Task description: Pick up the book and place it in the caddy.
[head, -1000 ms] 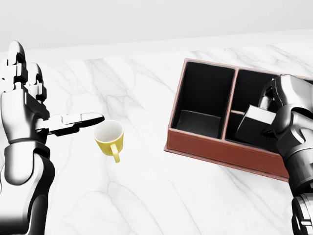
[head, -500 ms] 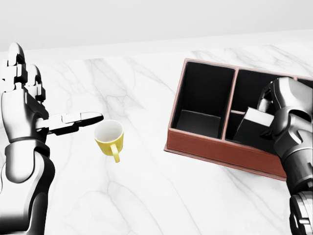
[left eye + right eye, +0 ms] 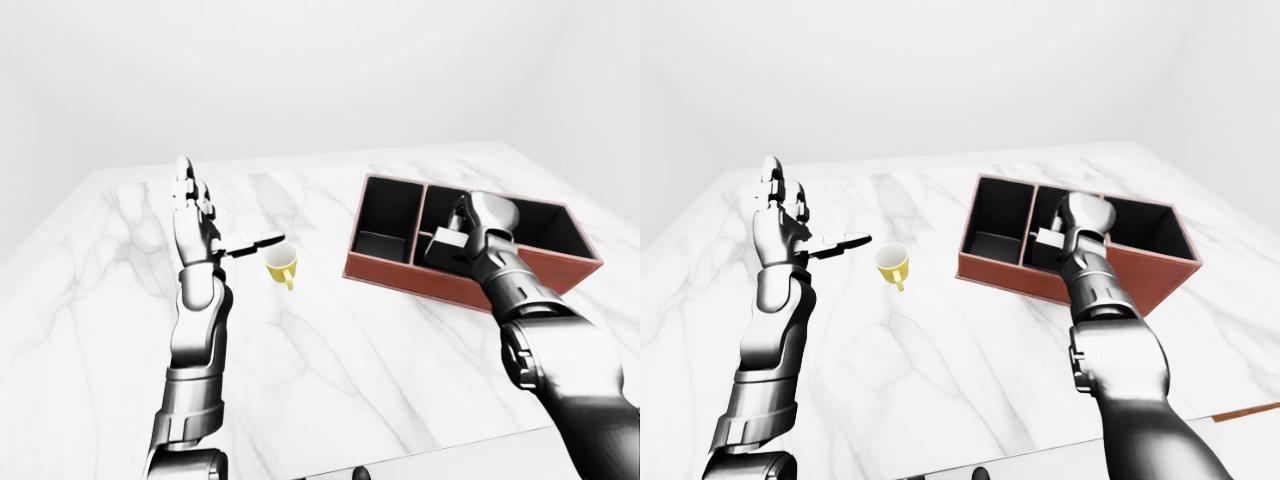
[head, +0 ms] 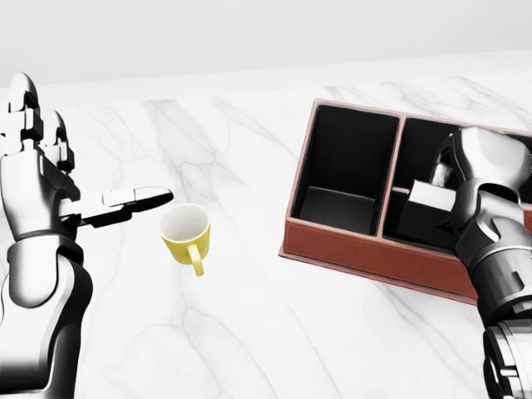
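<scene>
While the right hand (image 4: 486,187) hangs over the middle compartment of the caddy (image 4: 332,241) at the right of the head view, its fingers pinch the dark book (image 4: 426,214), which stands tilted and partly inside that compartment. I judge the placing step is in hand; next the book must go lower and the fingers must let it go. At the left, the left hand (image 4: 41,179) is spread open above the table (image 4: 249,332), near a yellow cup (image 4: 186,233).

Bright, even, sharp simulator light throughout; faint soft shadows on the marble table (image 4: 249,316), no glare.
</scene>
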### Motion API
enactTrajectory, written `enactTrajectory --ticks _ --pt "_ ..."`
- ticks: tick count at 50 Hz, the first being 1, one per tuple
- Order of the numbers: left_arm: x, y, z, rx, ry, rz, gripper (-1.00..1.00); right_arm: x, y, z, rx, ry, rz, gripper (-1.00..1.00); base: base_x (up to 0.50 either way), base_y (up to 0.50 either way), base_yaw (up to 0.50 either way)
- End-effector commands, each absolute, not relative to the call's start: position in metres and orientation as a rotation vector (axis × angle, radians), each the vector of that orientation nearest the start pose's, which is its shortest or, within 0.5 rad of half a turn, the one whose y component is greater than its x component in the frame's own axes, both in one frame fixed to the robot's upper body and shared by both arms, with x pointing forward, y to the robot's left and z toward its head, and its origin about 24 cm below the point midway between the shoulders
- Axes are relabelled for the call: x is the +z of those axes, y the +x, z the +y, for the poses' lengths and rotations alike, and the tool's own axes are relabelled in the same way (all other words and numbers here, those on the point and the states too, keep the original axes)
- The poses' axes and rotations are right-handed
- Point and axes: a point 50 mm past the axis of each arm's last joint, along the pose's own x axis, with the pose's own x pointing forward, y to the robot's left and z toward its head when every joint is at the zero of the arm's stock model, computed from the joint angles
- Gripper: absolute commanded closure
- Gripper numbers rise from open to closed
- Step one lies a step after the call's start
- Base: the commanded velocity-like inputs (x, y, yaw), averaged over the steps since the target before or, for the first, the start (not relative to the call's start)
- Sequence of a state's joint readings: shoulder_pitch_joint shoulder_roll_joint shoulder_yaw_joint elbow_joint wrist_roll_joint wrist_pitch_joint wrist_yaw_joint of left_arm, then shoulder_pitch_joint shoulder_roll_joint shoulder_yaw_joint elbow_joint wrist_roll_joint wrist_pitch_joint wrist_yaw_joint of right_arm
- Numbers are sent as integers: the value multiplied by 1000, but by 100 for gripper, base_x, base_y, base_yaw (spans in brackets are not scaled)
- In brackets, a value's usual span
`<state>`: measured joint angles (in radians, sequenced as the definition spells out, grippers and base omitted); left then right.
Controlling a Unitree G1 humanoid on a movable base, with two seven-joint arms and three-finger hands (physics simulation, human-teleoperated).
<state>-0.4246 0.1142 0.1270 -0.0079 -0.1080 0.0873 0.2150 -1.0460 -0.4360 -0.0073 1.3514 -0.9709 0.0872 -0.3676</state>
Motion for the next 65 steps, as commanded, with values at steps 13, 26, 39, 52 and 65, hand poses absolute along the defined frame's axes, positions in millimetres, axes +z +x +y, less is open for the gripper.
enactTrajectory --ticks 13,26,39,52,65 --pt "156 321 182 243 -66 -329 -100 133 396 -255 -458 -1480 90 100 0 0 0" --pt "155 322 184 255 -67 -320 -100 137 396 -256 -485 -1507 59 100 0 0 0" --pt "154 324 184 259 -65 -314 -100 133 395 -255 -477 -1504 69 100 0 0 0" --pt "153 324 185 262 -60 -309 -100 131 395 -254 -474 -1492 78 100 0 0 0" --pt "153 324 185 266 -68 -309 -100 120 392 -254 -458 -1489 104 -100 0 0 0"
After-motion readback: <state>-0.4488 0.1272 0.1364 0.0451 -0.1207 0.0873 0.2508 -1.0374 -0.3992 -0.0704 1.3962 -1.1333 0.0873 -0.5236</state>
